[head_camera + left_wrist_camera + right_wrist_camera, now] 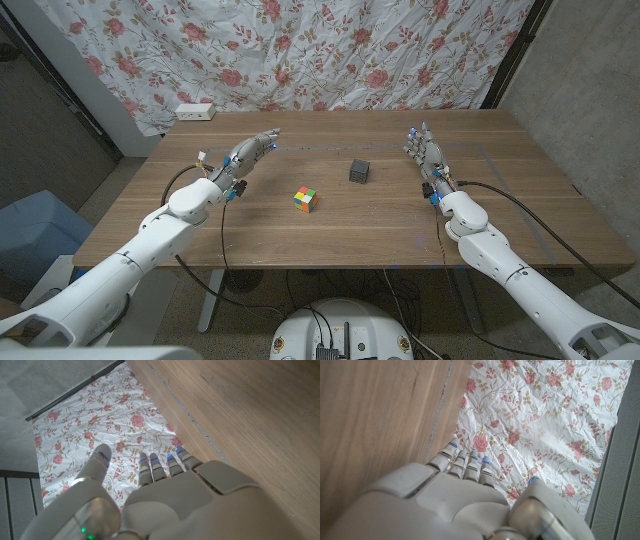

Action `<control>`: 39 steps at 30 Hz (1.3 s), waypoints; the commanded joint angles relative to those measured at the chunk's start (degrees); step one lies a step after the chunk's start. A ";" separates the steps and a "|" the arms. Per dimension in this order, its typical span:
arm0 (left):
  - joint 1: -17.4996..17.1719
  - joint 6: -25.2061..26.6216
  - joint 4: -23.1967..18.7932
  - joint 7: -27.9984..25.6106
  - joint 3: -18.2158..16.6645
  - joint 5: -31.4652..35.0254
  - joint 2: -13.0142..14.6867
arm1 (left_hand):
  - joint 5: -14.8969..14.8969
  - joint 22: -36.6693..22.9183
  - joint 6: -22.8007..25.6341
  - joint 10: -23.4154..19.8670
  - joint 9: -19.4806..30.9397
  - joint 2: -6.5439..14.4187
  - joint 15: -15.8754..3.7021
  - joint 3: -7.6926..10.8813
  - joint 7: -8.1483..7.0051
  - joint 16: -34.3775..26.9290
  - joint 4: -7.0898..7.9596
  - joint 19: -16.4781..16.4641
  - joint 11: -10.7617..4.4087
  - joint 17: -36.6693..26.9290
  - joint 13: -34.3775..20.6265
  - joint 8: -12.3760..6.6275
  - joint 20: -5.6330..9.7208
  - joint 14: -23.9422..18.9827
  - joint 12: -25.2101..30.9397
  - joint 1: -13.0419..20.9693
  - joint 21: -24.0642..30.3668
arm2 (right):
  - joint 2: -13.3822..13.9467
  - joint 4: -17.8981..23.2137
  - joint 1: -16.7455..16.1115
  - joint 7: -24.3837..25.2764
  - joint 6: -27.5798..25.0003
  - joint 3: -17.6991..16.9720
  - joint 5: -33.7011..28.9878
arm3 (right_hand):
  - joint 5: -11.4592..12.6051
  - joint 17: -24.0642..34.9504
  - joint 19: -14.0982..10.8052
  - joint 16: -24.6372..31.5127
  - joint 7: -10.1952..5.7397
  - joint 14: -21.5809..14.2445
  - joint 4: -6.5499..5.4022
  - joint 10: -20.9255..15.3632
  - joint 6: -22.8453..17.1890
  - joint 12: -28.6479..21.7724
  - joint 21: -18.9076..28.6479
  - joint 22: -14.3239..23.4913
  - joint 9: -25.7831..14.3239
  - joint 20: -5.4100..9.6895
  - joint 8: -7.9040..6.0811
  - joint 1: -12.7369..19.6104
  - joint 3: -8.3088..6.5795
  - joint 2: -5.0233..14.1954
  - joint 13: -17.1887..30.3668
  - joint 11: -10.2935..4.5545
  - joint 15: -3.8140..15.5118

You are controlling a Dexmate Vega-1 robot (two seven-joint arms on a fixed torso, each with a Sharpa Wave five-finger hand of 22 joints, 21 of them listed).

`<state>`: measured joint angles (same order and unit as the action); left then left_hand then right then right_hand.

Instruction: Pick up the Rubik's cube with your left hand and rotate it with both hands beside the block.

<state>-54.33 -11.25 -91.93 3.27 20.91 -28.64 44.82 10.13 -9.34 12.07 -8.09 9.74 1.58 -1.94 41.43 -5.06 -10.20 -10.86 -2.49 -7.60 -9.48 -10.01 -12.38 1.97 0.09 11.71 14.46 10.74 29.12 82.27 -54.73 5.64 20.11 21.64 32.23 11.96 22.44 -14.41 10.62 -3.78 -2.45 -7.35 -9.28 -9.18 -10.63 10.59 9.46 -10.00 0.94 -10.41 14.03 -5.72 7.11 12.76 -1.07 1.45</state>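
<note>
The left hand (pixel 252 150) hovers with its fingers straight and apart, holding nothing, well to the left of the cube (pixel 306 199). The cube sits mid-table, near the dark block (pixel 360 171). The right hand (pixel 425 152) is likewise spread and empty. The left hand should probably descend over the cube and close on opposite faces, keeping clear of the block.

wooden table (pixel 300 235) | Rubik's cube (pixel 306 199) | dark block (pixel 360 171) | white box (pixel 195 112)
</note>
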 commanded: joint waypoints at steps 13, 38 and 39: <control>-0.19 9.37 -12.60 -0.40 0.50 10.02 10.37 | 0.36 -0.10 3.06 -3.30 0.31 -1.67 -3.94 0.06 -0.55 -0.45 -0.30 -1.78 -1.08 -0.08 -0.22 -0.70 1.24 -2.74 0.94 3.69 -0.02 | 0.18 0.41 -1.11 0.70 1.09 -0.84 -0.18 | 0.47 -0.52 0.42 0.36 1.00 -0.11 0.25 0.50 0.21 -0.09 -0.17 0.13 -0.11 0.69 -0.13 0.07 -0.47 0.19 -0.45 -0.08 0.68; -0.14 18.38 -25.88 1.16 1.09 26.37 19.55 | 0.45 -0.09 3.70 -4.40 0.33 -3.28 -4.63 -0.02 -1.64 0.02 -0.30 -1.77 -2.47 -0.10 -0.25 -0.33 1.86 -2.55 0.63 6.69 -0.33 | 0.23 1.44 -2.53 2.45 1.84 -1.62 -0.72 | 0.49 -1.49 0.42 0.50 1.04 -0.18 0.59 0.26 0.32 -0.29 -0.02 0.11 -0.10 0.78 -0.15 -0.32 -0.80 0.25 -1.08 1.13 0.51; -0.15 19.06 -26.57 1.35 1.13 27.03 19.91 | 0.45 -0.09 3.68 -4.37 0.34 -3.43 -4.65 -0.04 -1.74 0.09 -0.29 -1.56 -2.52 -0.10 -0.25 -0.29 1.83 -2.37 0.57 6.90 -0.41 | 0.33 1.61 -2.71 2.49 1.82 -1.72 -0.66 | 0.49 -1.54 0.42 0.49 1.03 -0.16 0.61 0.29 0.31 -0.28 -0.01 0.11 -0.10 0.77 -0.16 -0.33 -0.81 0.26 -1.10 1.15 0.52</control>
<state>-54.68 2.30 -112.18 3.23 21.76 -8.51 60.74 10.14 -9.34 15.77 -12.28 10.02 -1.65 -2.04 41.44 -6.36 -10.20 -10.85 -4.24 -9.51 -9.47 -10.00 -12.81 2.06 -2.47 12.59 20.28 10.74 29.07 82.92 -56.51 7.47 21.81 20.42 31.66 11.96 20.98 -13.79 10.81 -3.07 -2.68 -6.87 -9.11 -8.88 -10.63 10.38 9.46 -9.99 1.54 -10.41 14.03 -6.19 7.10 11.71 -0.19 1.85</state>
